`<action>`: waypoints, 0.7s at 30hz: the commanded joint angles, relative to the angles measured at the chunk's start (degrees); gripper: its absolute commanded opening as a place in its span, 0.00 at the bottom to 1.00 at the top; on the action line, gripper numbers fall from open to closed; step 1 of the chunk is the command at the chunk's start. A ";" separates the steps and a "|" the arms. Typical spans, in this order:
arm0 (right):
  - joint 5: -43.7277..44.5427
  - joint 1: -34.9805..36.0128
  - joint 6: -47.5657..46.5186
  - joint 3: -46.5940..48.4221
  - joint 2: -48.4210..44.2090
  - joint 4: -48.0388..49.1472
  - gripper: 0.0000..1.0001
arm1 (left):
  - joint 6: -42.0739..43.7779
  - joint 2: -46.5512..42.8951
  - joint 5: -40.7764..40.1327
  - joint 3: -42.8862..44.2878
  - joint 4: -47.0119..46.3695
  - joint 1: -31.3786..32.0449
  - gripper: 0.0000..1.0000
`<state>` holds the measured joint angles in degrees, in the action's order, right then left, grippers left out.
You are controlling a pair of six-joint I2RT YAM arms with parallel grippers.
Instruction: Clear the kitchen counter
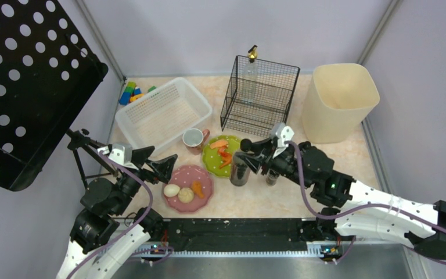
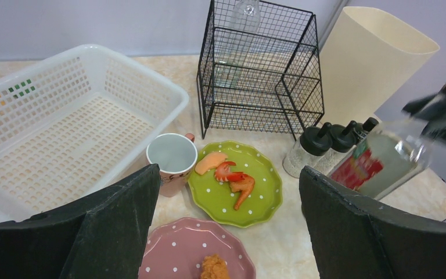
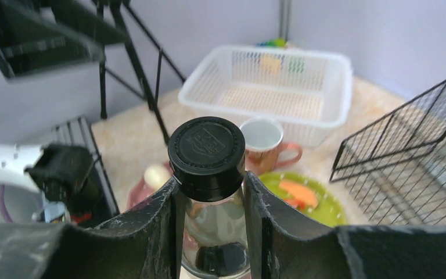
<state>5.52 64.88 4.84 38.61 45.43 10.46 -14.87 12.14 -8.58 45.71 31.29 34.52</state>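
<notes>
On the marbled kitchen counter (image 1: 255, 200) my right gripper (image 1: 251, 157) is shut on the neck of a clear glass bottle (image 1: 240, 170) with a black cap (image 3: 207, 152). Its fingers (image 3: 162, 221) press the glass just under the cap. From the left wrist view the bottle (image 2: 383, 160) shows a red label and leans. My left gripper (image 1: 155, 164) hangs open over the near-left counter, nothing between its fingers (image 2: 113, 226). Under it lie a pink dotted plate (image 1: 204, 181) with food and a green dotted plate (image 1: 212, 156) with toy food.
A mug (image 1: 193, 139) stands beside a white basket (image 1: 162, 113). Behind are a black wire rack (image 1: 259, 96) holding a bottle and a beige bin (image 1: 340, 102). Three black-topped shakers (image 2: 319, 145) stand by the held bottle. A black perforated panel (image 1: 23, 87) on a stand fills the left.
</notes>
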 commanded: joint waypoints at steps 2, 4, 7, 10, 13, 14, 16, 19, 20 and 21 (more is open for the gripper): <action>11.69 0.95 -4.39 14.02 2.17 3.61 0.00 | 0.36 0.64 0.17 0.00 -1.84 -0.37 0.94; 15.99 0.97 -8.20 17.96 4.63 3.43 0.00 | 0.33 0.65 0.19 0.04 -1.83 -0.35 0.94; 23.19 0.96 -13.46 24.20 9.86 3.13 0.00 | 0.37 0.69 0.15 0.05 -1.84 -0.39 0.94; 27.74 -0.86 -18.92 29.11 15.51 5.38 0.00 | 0.37 0.75 0.23 0.00 -1.89 -0.39 0.93; 27.66 -4.74 -19.73 33.74 19.27 6.60 0.00 | 0.37 0.77 0.33 0.07 -1.84 -0.47 0.94; 27.40 -6.62 -19.24 35.32 20.50 6.53 0.00 | 0.37 0.76 0.34 0.03 -1.84 -0.47 0.94; 25.57 -11.43 -17.40 38.33 22.81 5.72 0.00 | 0.37 0.69 0.37 0.03 -1.82 -0.51 0.93; 22.14 -18.67 -13.56 43.35 26.52 4.20 0.00 | 0.37 0.67 0.32 0.07 -1.82 -0.44 0.94; 21.27 -20.84 -12.50 44.58 27.59 4.26 0.00 | 0.37 0.62 0.32 0.03 -1.83 -0.50 0.94; 20.80 -22.51 -11.78 45.61 28.74 4.44 0.00 | 0.38 0.68 0.40 0.07 -1.81 -0.51 0.94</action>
<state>28.71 49.01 -9.58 75.40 72.97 7.07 -14.87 12.16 -8.56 45.71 31.27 34.33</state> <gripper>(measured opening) 0.361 0.936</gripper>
